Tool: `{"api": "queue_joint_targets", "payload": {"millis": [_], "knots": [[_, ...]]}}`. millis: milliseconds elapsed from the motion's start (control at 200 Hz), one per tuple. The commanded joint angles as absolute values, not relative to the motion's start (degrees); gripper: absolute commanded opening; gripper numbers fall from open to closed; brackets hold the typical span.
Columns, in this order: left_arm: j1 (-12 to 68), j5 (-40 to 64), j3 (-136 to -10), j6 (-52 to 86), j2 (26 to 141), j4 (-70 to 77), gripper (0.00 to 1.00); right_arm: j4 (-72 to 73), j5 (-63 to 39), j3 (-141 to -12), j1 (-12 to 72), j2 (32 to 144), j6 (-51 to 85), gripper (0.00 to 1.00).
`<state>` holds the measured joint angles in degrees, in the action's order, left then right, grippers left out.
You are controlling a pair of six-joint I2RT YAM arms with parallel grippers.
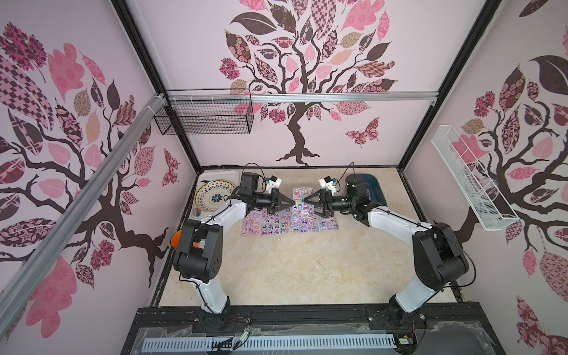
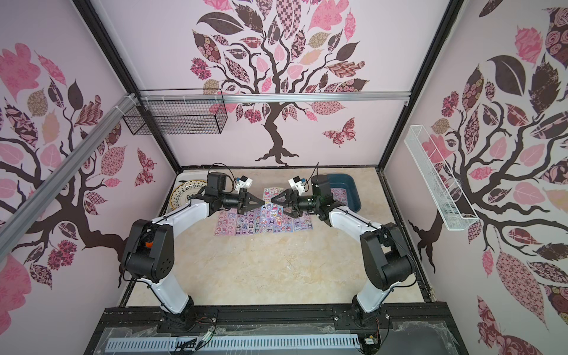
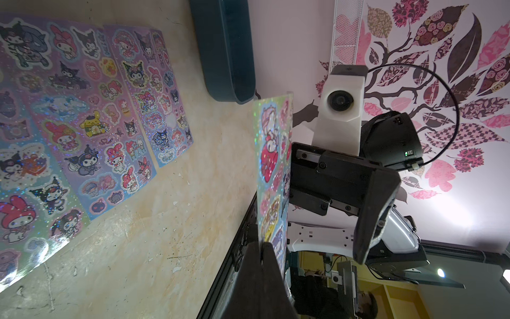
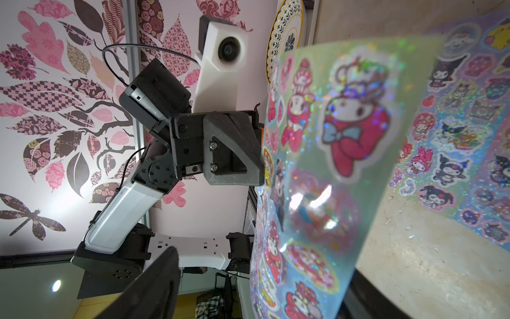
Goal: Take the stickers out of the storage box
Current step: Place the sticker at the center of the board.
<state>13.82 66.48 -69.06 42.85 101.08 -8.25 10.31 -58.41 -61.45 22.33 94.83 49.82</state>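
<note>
Left wrist view has the left gripper [image 3: 261,250] clamped on one edge of a sheet [image 3: 271,165] of stickers, held up clear of the desk [image 3: 171,234]. Facing it tip to tip, the right gripper [image 1: 307,201] stands with jaws well apart and nothing pinched; one finger [image 3: 372,210] shows beside the sheet. Under both grippers a row of stickers [image 1: 289,222] lies flat on the desk. The box [image 3: 229,49] sits behind the right gripper, with what looks like another sheet [image 2: 339,194] inside.

The step looks like a pass between grippers, or the left one about to lay its sheet down. Either way the sheet is thin and floppy: the right jaws must meet its free edge squarely before the left lets go, or it must land beside the row without curling.

The right gripper's other finger is hidden behind the sheet. Right wrist view is about a third sheet. The right arm covers much of the box, so its contents cannot be counted.
</note>
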Motion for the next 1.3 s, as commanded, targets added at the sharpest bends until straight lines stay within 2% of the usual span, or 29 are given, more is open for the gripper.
{"api": "queue_joint_targets", "payload": {"millis": [0, 55, 260, 405, 535, 615, 840, 950, 1155, 1296], "knots": [[14.0, 66.1, -69.9, 39.6, 100.7, -10.9, 0.0, 8.3, -57.3, -64.4, 22.2, 93.5, 48.2, 0.73], [14.0, 65.6, -70.2, 38.8, 100.5, -11.7, 0.0, 6.7, -56.8, -65.0, 22.2, 93.8, 47.4, 0.66], [14.0, 63.7, -72.1, 34.0, 99.9, -17.9, 0.0, -3.7, -52.5, -66.5, 22.3, 94.5, 41.7, 0.21], [14.0, 63.6, -71.4, 34.0, 99.8, -17.7, 0.0, -5.6, -51.1, -66.4, 23.1, 95.1, 40.4, 0.1], [14.0, 63.8, -71.0, 33.8, 99.9, -17.7, 0.0, -5.5, -51.0, -67.3, 24.2, 96.5, 40.6, 0.09], [14.0, 63.4, -71.1, 32.5, 99.7, -19.1, 0.0, -5.7, -50.5, -68.0, 24.6, 97.3, 40.5, 0.0], [14.0, 56.4, -73.0, 22.7, 98.7, -32.3, 0.0, -20.3, -41.4, -71.0, 26.5, 98.4, 32.1, 0.0], [13.8, 53.5, -73.5, 17.3, 98.9, -39.7, 0.08, -18.9, -41.9, -69.3, 27.4, 98.8, 33.0, 0.0], [9.7, 41.1, -72.2, 12.7, 94.8, -46.4, 0.33, -15.9, -43.0, -68.8, 31.2, 100.3, 35.3, 0.0], [1.6, 42.5, -68.5, 15.5, 91.4, -43.2, 0.35, -15.0, -43.6, -70.3, 35.2, 103.1, 36.4, 0.0]]}}
